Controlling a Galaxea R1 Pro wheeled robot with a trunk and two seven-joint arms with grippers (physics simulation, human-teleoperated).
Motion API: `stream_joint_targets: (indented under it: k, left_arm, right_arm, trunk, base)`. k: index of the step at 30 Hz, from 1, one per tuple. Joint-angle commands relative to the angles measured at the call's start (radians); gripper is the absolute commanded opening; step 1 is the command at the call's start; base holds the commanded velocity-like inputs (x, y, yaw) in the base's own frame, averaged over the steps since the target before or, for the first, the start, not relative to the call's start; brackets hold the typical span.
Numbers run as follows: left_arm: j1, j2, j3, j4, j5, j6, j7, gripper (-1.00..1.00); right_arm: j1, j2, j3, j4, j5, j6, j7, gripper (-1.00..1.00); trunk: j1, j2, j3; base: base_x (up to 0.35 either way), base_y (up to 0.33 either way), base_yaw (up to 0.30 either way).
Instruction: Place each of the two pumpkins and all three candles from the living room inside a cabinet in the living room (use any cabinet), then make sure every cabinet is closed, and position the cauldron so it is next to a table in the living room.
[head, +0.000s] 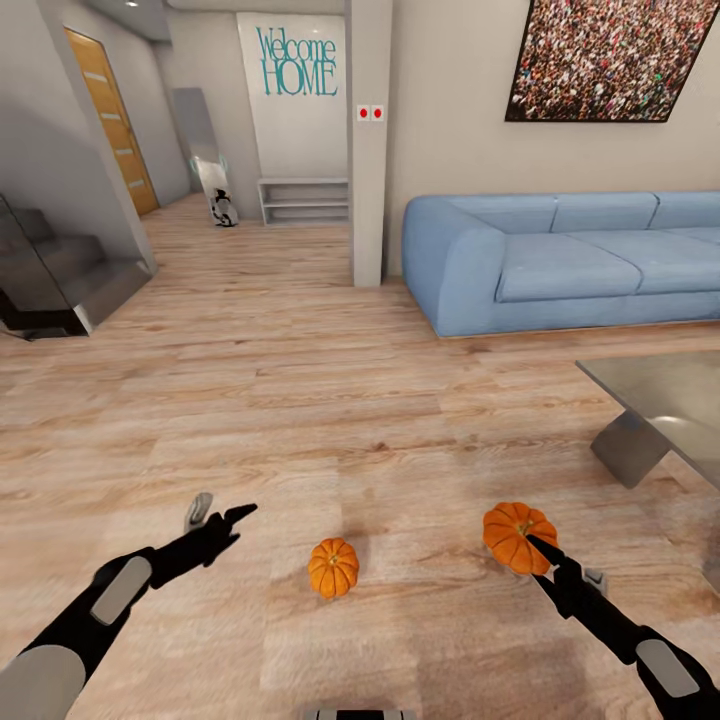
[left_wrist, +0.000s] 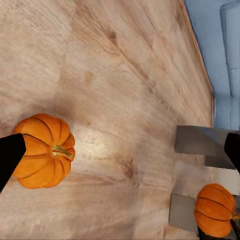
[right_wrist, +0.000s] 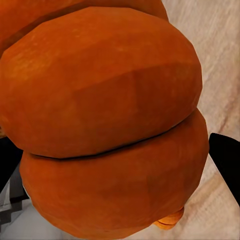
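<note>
A: Right gripper (head: 540, 548) first. Clenched on anything?

B: Looks so. Wrapped round a ribbed bright-orange pumpkin (head: 516, 536), stem side turned up toward the head camera. One dark finger laid across the near face of it. From the right wrist, orange ribs (right_wrist: 107, 125) jammed right up against the lens, a dark fingertip (right_wrist: 227, 160) showing past the edge. Seemingly lifted a touch off the pale wooden floor (head: 300, 400), though hard to be sure from these angles.

A: And the left gripper (head: 222, 520)?

B: Spread apart, empty. Fingers pointing forward and inward, hovering low over the boards.

A: Second small orange pumpkin (head: 333, 567), then. Which way from that gripper?

B: Inward of the fingertips and slightly back toward the robot, resting on the floor between the two arms. Nearer the left gripper than the right, and the right one busy anyway. From the left wrist, same pumpkin (left_wrist: 44, 150) just beside one dark finger (left_wrist: 9, 157), stem lying sideways, not between the fingers yet. Squat and round, so no long axis worth aligning to; probably calls for a short sideways shift, then straddling across the ribs.

A: Beyond that?

B: Grey glass-topped low table (head: 670, 400) ahead of the right gripper, well apart. Farther still, a long pale-blue sofa (head: 560, 260) against the wall. No dark wooden cabinet, candles or black cauldron to speak of here.
</note>
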Motion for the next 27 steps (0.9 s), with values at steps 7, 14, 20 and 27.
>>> stream_joint_targets:
  k: [7,14,20,27]
  left_arm:
    - [-0.094,-0.066,-0.009,0.15,-0.019,-0.012,0.072,1.0]
    - [-0.132,-0.096,-0.008,0.297,-0.026,-0.017,0.052,1.0]
    - [-0.136,-0.105,-0.005,0.318,-0.021,-0.029,0.059,1.0]
    - [-0.134,-0.105,0.0,0.319,-0.016,-0.082,0.05,1.0]
  right_arm:
    - [0.0,0.001,0.0,-0.014,-0.003,0.007,0.001,-1.0]
    - [0.001,0.0,0.0,-0.016,-0.003,0.007,0.001,-1.0]
    - [0.001,0.001,-0.001,-0.016,-0.003,0.007,0.001,-1.0]
    - [0.001,0.0,0.0,-0.016,-0.003,0.007,0.001,-1.0]
  trunk:
    - [0.0,0.0,-0.001]
    - [0.0,0.0,-0.001]
    - [0.0,0.0,-0.001]
    - [0.0,0.0,-0.001]
  base:
    - [0.0,0.0,0.0]
    - [0.0,0.0,0.0]
    - [0.0,0.0,0.0]
    - [0.0,0.0,0.0]
